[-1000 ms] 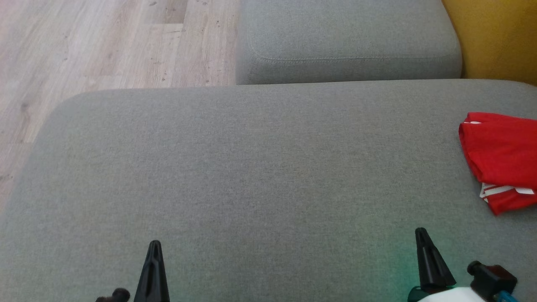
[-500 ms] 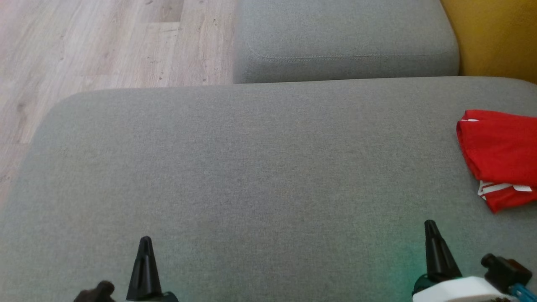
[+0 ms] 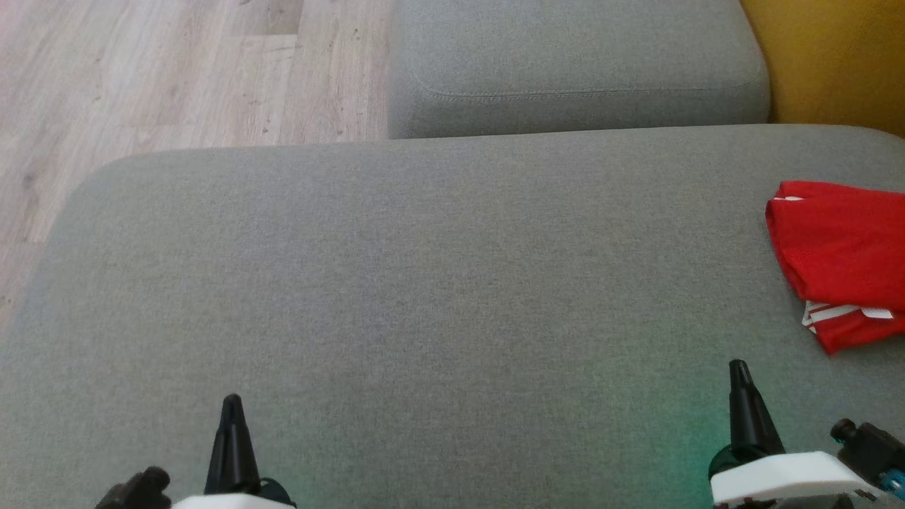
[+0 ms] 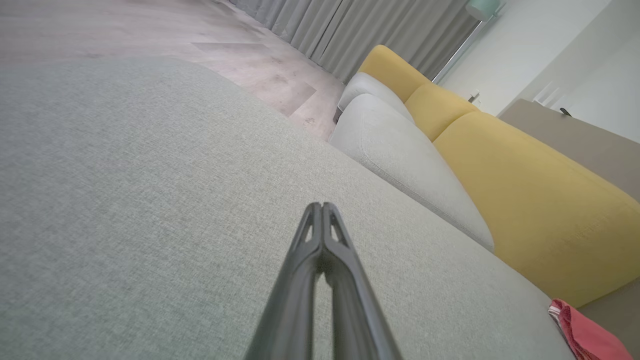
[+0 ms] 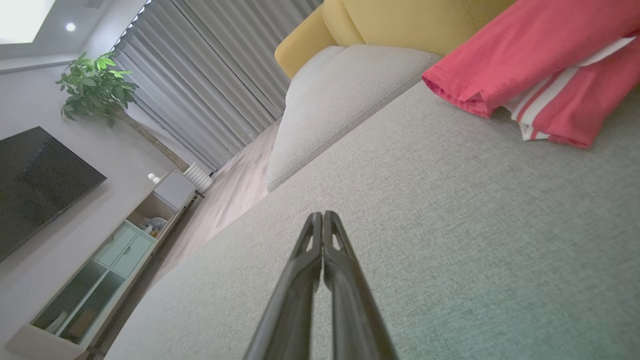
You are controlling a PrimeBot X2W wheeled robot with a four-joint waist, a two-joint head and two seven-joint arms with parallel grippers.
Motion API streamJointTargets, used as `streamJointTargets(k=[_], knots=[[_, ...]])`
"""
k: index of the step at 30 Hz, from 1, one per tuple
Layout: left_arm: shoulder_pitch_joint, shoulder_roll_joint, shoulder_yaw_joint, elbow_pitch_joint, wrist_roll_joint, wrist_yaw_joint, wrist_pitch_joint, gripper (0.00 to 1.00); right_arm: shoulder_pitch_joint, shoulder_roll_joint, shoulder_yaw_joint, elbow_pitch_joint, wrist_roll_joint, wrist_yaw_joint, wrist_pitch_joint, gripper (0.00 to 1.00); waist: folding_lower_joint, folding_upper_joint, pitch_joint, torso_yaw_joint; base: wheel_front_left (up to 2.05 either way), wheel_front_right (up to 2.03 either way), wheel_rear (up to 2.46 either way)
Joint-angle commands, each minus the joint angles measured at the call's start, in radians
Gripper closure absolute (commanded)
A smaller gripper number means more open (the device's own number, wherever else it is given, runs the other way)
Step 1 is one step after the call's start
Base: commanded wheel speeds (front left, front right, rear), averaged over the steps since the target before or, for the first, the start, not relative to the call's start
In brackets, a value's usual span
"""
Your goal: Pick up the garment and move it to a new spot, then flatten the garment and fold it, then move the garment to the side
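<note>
The garment is red with white stripes. It lies folded at the right edge of the grey cushion, cut off by the head view's border. The right wrist view has the garment at the upper right, and the left wrist view catches a corner of the garment at the lower right. My left gripper stands shut and empty near the cushion's front left. My right gripper is shut and empty too, at the front right, a short way in front of the garment. Both wrist views show the fingers pressed together, the left gripper and the right gripper over bare fabric.
A second grey cushion sits behind the big one, with a yellow backrest at the far right. Wooden floor lies to the far left. The right wrist view shows a cabinet, a dark screen, a plant and curtains.
The head view has shifted slightly. Both grippers have spread a little apart, the left one drifting left and the right one moving right and further up the view. The garment lies as before.
</note>
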Motion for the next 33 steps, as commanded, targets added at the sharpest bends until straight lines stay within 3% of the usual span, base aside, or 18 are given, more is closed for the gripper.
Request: streamJointTargets(k=[1,33], knots=[[-0.057,0.012,0.028,-0.024,-0.032,-0.009,0.006,1.0,-0.052,-0.021,-0.002,-0.028,0.035,0.0,0.004,1.0,-0.0001,0.0,0.001,-0.001,0.0,0.0,0.0],[-0.139,0.017,0.101,0.026,-0.409,-0.065,0.094,1.0,-0.124,-0.027,-0.046,-0.014,0.412,0.0,0.091,1.0,-0.0001,0.0,0.012,-0.02,0.0,0.0,0.0]])
